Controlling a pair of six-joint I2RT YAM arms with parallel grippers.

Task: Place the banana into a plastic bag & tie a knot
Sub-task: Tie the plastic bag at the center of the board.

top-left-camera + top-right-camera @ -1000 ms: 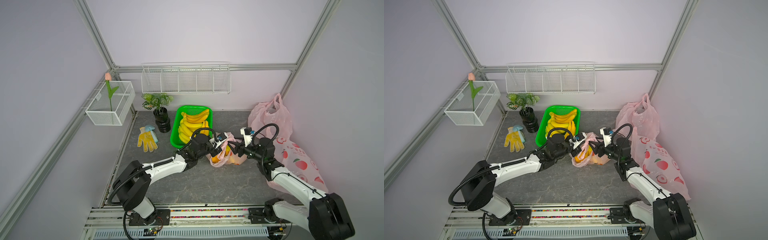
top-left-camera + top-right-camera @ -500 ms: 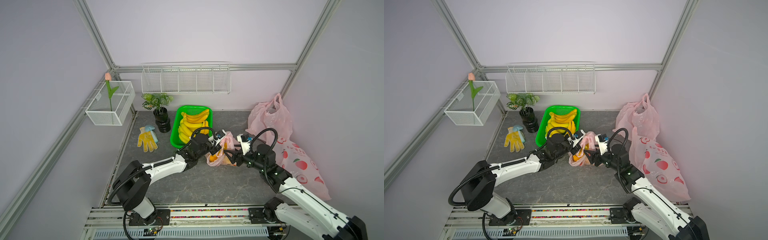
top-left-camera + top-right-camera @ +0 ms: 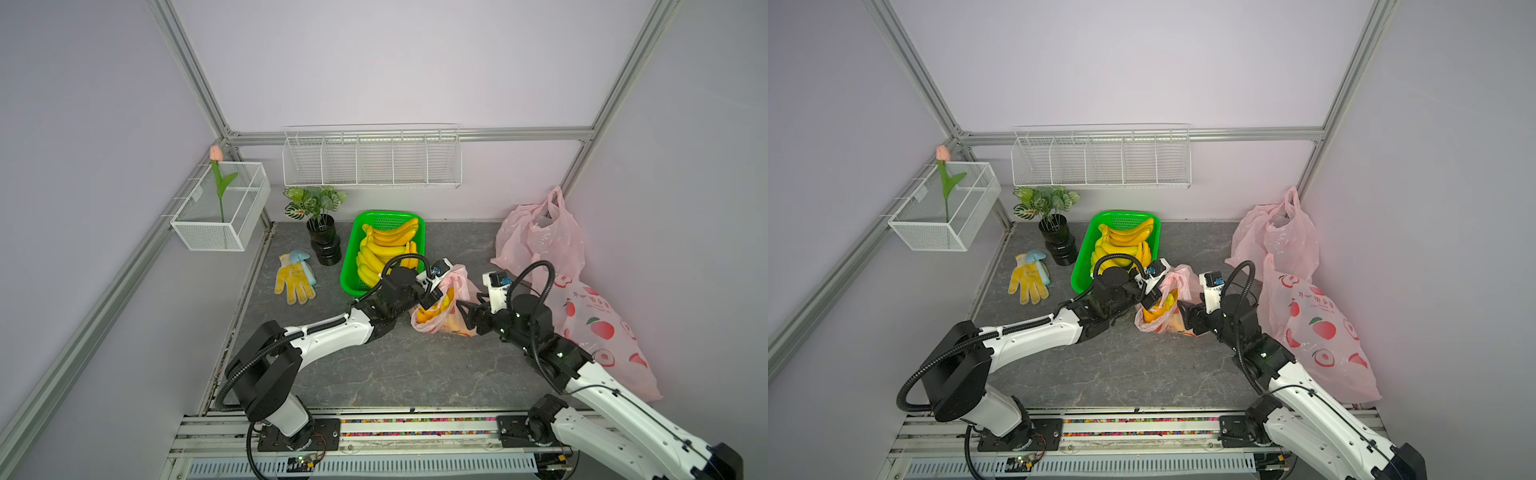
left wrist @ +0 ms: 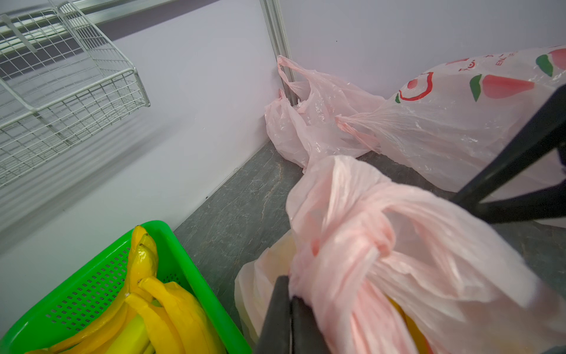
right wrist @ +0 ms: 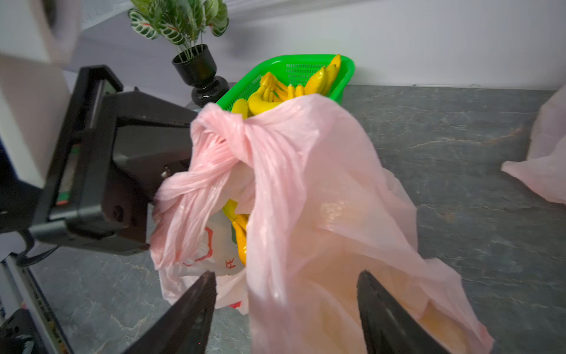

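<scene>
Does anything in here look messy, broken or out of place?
Nothing spilled or broken. A yellow glove lies loose on the table near the plant pot, and the knotted pink bag slumps, one twisted handle pinched in the left claw.

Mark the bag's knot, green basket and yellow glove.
knot (image 5: 242, 128): right wrist view, twisted plastic.
green basket (image 3: 349, 257): in a top view, side wall.
yellow glove (image 3: 294, 281): in a top view, palm.

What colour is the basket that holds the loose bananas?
The basket is bright green with a perforated floor; the left wrist view shows it best.
</scene>
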